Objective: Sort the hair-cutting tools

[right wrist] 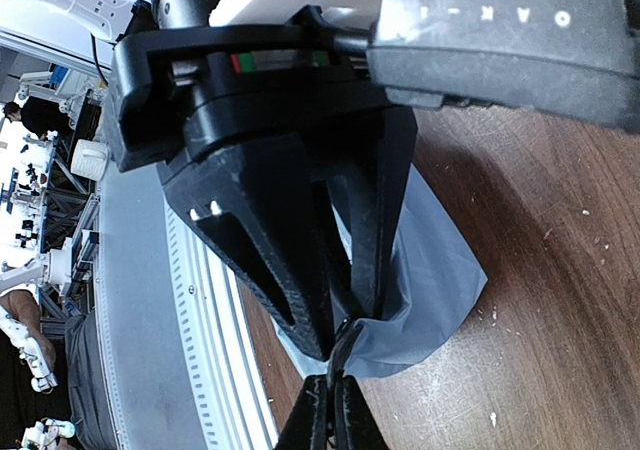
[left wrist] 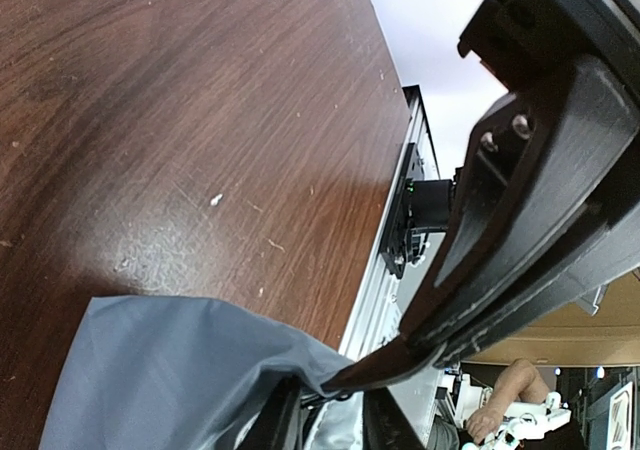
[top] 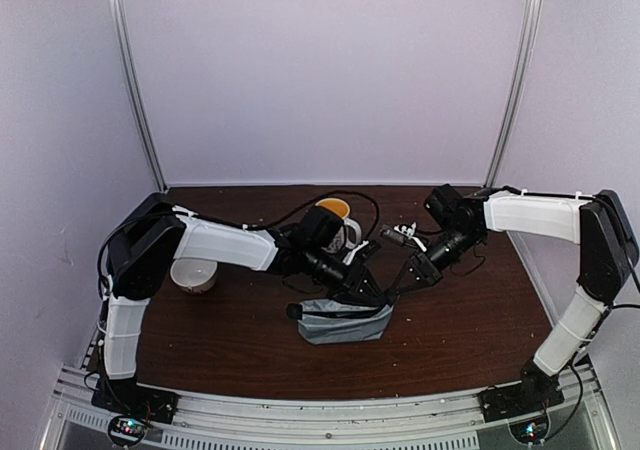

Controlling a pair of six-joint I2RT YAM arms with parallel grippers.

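Parts of the grippers and their cables show at centre frame, right of the mug [top: 338, 220]; below them we see the grey pouch [top: 345, 322] on the counter [top: 470, 320]; left gripper [right wrist: 345, 332] and right gripper [right wrist: 335, 385] both pinch its rim.

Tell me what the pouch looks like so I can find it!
Find the brown table, then its middle, where the left hand and right hand meet. The pouch lies there, both hands pinching its edge. It is the only soft grey thing; the mug behind it and the bowl to its left are round.
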